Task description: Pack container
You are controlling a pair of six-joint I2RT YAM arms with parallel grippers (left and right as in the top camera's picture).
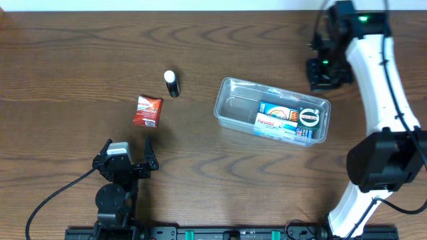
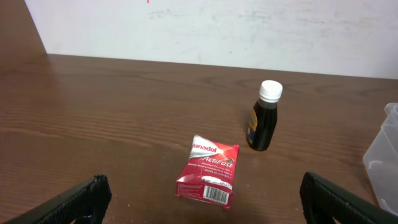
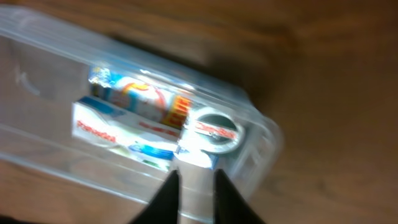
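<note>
Overhead: container [image 1: 230, 100] long axis left-right, slightly tilted; left end effector [image 1: 128, 147] released; right end effector [image 3: 196, 190] barely parted.

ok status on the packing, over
Left gripper open, empty. Right gripper slightly open by container, empty. Container part-filled. Red packet, bottle outside it.
</note>
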